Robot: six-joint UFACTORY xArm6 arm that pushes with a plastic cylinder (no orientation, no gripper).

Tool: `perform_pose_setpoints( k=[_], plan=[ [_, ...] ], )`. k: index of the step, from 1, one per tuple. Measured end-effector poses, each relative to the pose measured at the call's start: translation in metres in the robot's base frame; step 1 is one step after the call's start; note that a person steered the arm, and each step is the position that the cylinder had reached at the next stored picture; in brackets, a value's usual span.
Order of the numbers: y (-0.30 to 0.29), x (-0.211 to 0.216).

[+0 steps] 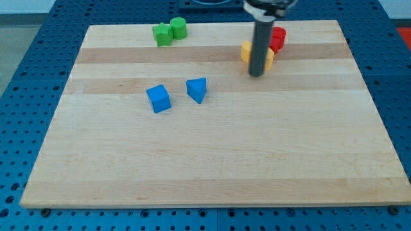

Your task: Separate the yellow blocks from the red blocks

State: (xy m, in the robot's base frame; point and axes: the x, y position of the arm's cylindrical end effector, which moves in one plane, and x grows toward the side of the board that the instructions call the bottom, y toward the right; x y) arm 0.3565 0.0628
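Note:
A yellow block [246, 51] lies near the view's top right, partly hidden behind my rod, showing on both sides of the rod; its shape is unclear. A red block [278, 38], roughly cylindrical, sits just up and right of it, touching or nearly touching. My tip [256, 74] rests on the board right below the yellow block, in front of it. I cannot tell whether there is one yellow block or two behind the rod.
A green star-shaped block and a green cylinder [178, 27] sit together at the view's top left. A blue cube [158, 99] and a blue triangular block [198, 90] lie left of centre. The wooden board [205, 167] is bordered by blue perforated table.

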Motion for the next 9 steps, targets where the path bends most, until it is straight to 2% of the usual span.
perform_pose_setpoints(
  k=[1,2,3,4,5,6,9],
  plan=[
    [-0.055,-0.022],
    [-0.056,-0.055],
    [-0.024,-0.073],
    [0.033,-0.088],
    [0.029,-0.07],
    [0.055,-0.041],
    [0.112,-0.011]
  ],
)
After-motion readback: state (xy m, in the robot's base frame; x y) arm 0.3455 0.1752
